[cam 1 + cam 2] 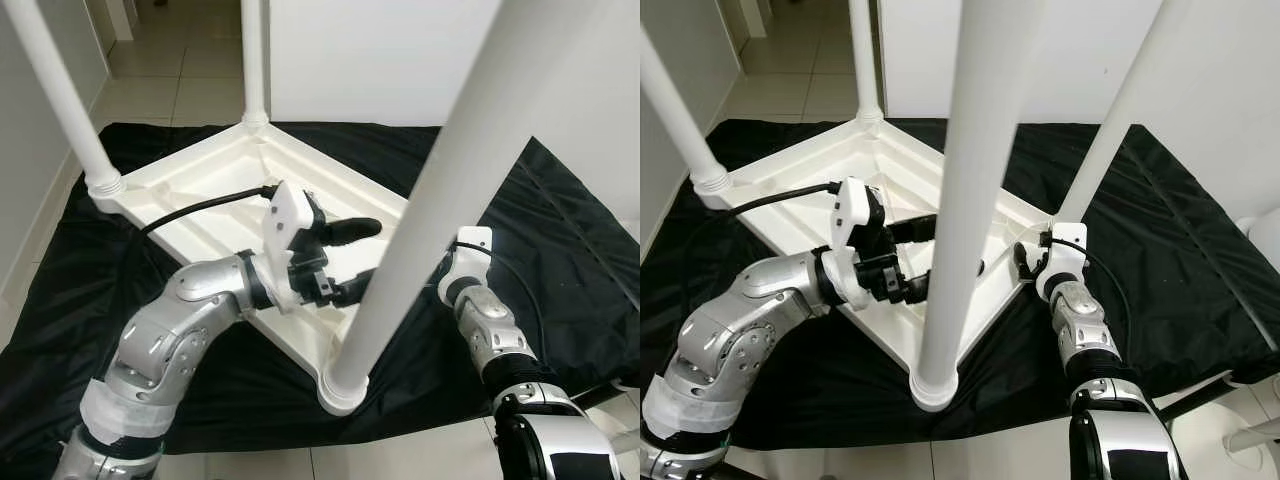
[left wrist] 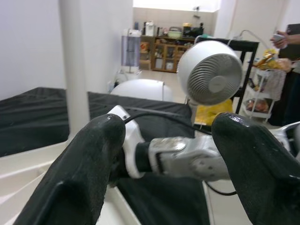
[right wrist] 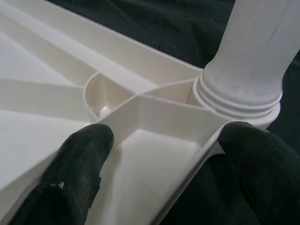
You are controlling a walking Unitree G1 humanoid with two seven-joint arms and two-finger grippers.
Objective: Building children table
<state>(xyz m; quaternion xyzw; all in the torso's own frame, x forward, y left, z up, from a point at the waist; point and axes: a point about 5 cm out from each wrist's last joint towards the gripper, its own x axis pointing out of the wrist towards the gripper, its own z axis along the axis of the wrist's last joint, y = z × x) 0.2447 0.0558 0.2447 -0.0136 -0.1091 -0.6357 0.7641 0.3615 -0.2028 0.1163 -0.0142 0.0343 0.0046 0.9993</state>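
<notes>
Our left gripper (image 1: 350, 260) reaches over the upside-down white table (image 1: 200, 190), fingers spread. Our right gripper (image 3: 164, 154) gapes at its corner leg (image 3: 253, 56). The left wrist sees a fan (image 2: 208, 72).

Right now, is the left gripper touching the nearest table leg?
Cannot tell. In the left eye view the left gripper meets the nearest leg in outline, fingers open, but the leg hides the lower fingertip.
</notes>
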